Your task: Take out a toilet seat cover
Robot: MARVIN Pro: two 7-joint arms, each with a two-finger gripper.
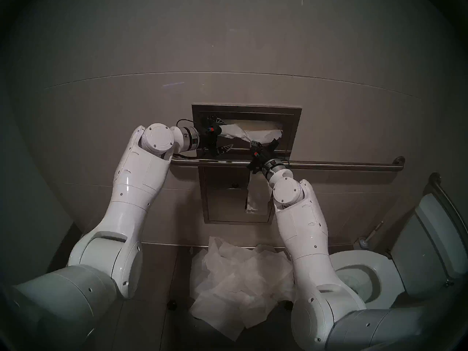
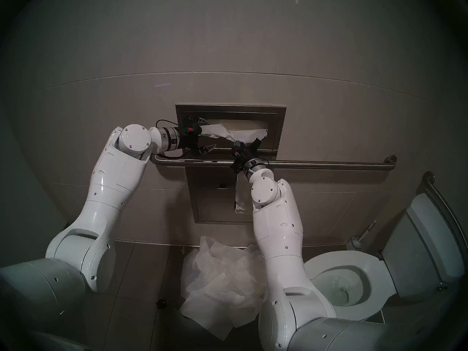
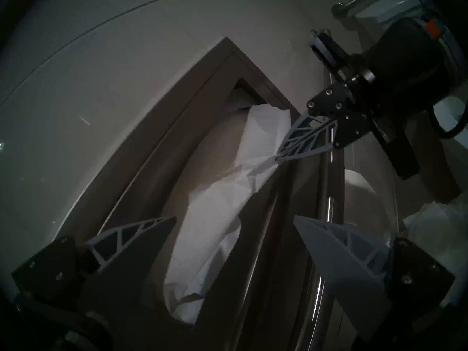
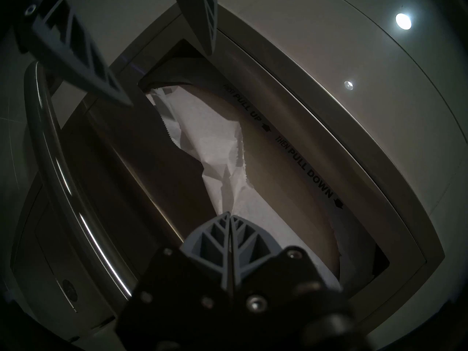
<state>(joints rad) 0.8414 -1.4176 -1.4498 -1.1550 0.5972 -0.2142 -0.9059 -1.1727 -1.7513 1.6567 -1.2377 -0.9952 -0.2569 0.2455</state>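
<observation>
The toilet seat cover (image 1: 263, 135) is a crinkled white tissue sheet bunched partway out of the slot of the steel dispenser panel (image 1: 291, 115) on the wall. My right gripper (image 1: 254, 143) is shut on the sheet's lower edge near the middle of the slot; the right wrist view shows its tips (image 4: 230, 214) pinched on the toilet seat cover (image 4: 215, 145). My left gripper (image 1: 224, 134) stands open at the slot's left end. In the left wrist view the toilet seat cover (image 3: 263, 135) runs between its spread fingers (image 3: 141, 231), apparently untouched by either.
A steel grab bar (image 1: 329, 165) crosses the wall just below the slot, under both wrists. A lower steel panel (image 1: 222, 203) has a narrow toilet paper strip (image 1: 252, 198) hanging. A heap of white sheets (image 1: 240, 279) lies on the floor. The toilet (image 1: 354, 261) is at the right.
</observation>
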